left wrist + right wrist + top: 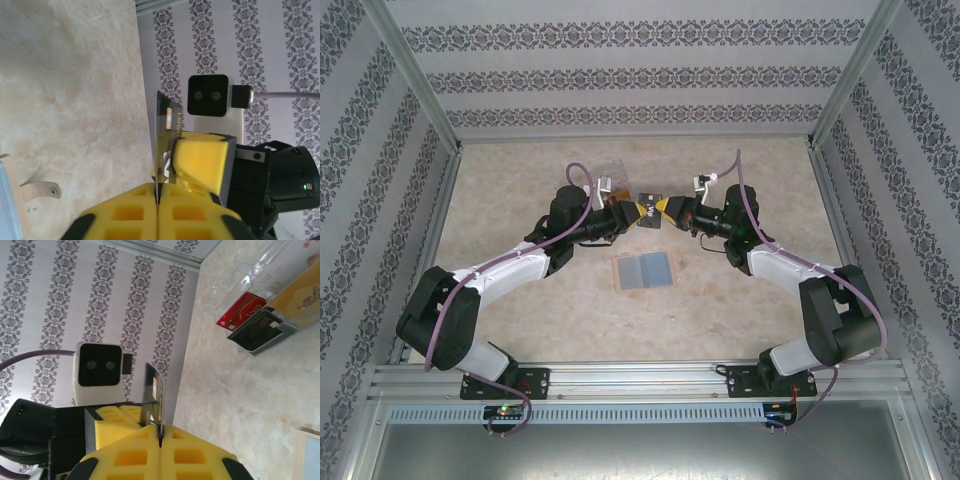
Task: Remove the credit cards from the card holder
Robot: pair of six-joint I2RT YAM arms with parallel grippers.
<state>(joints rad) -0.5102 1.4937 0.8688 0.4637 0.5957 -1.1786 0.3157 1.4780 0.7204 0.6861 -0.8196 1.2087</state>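
Both grippers meet above the middle of the table, each pinching the same dark credit card. My left gripper is shut on one edge of that card, which stands edge-on with pale marks and an orange patch; its jaws press flat together around it. My right gripper is shut on the opposite edge of the card, its yellow fingers facing mine. The grey-blue card holder lies open and flat on the table, nearer the arm bases.
A clear plastic box sits behind the left arm; it holds a red card, a dark card and an orange-yellow one. Patterned walls close in three sides. The holder's tan strap lies on the marble-look table.
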